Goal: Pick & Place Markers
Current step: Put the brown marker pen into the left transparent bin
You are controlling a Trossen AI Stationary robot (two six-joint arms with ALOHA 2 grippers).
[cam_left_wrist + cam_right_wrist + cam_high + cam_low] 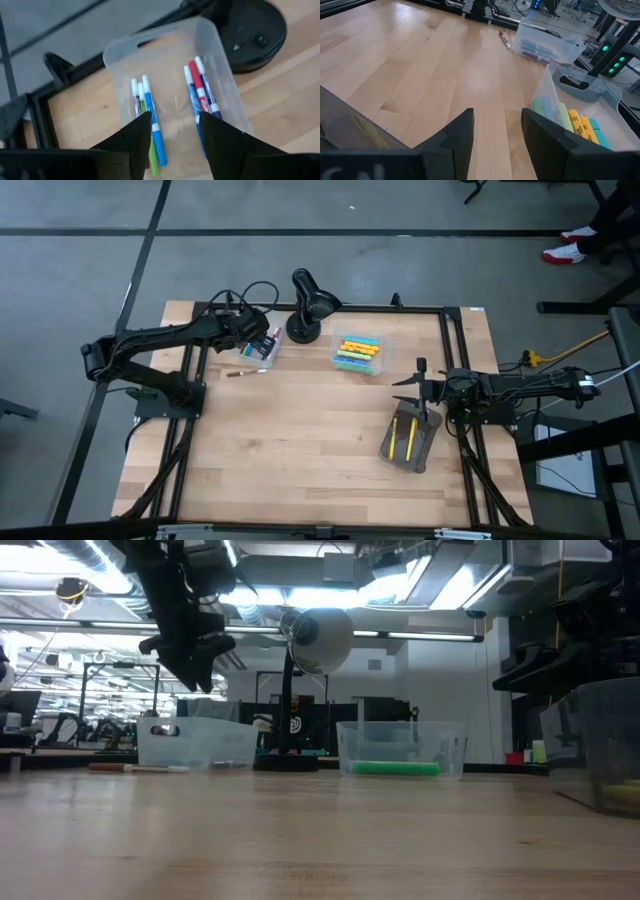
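The left pincer [172, 132] is hovering open and empty over a clear bin [170, 40] at the counter's [300, 440] far edge, beside the black lamp [308, 305]. Its fingers are cutting off the near ends of the markers [150, 110] lying lengthwise along the bin's floor; only the wrist view is showing these clearly. The high view is showing a second bin [357, 354] holding bright markers lying crosswise, and one loose marker [246, 373] lying on the counter. The right pincer [497, 132] is waiting open, empty, over a grey bin [408, 438].
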